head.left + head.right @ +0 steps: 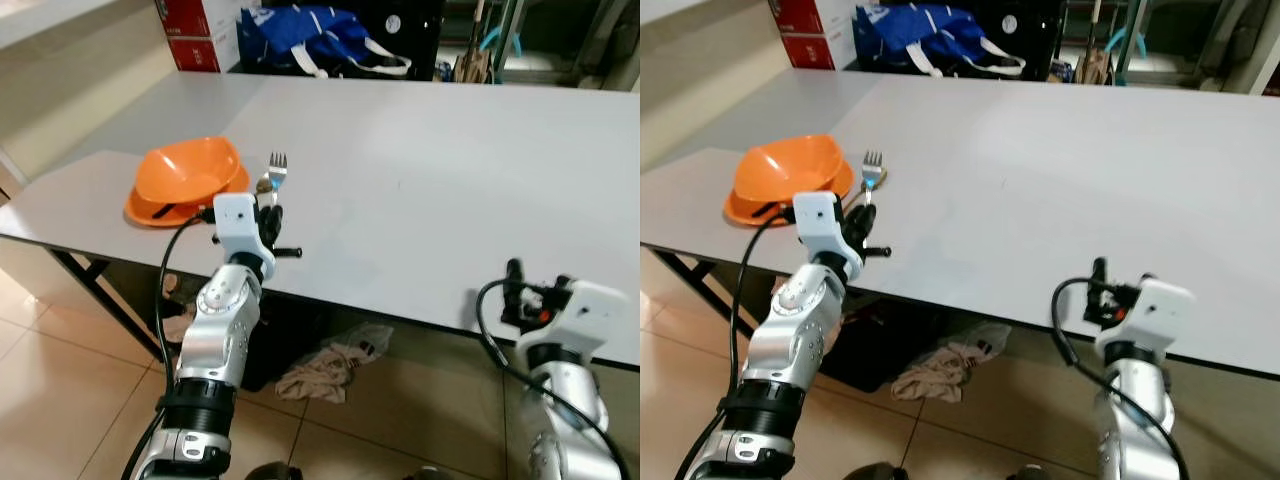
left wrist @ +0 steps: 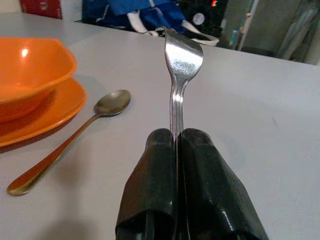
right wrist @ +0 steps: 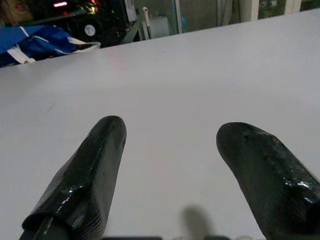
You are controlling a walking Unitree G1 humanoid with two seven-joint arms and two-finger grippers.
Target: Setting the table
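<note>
I have the left gripper (image 2: 177,142) pinching the fork (image 2: 181,55) by its handle, tines up beyond the fingertips; bowl (image 1: 190,168) on plate (image 1: 150,211) (bowl looks empty) and spoon (image 2: 70,142) are laid beside them; the fork is left; right gripper (image 3: 167,137) gapes, idle.

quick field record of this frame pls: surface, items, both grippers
surface: grey table
bowl: orange bowl on an orange plate, near the table's left corner
spoon: spoon lying on the table beside the plate
fork: fork clamped by its handle, tines away from the gripper, above the table
left gripper: left gripper shut on the fork, beside the plate
right gripper: right gripper open, holding nothing, at the table's near edge
beyond table: blue bag
</note>
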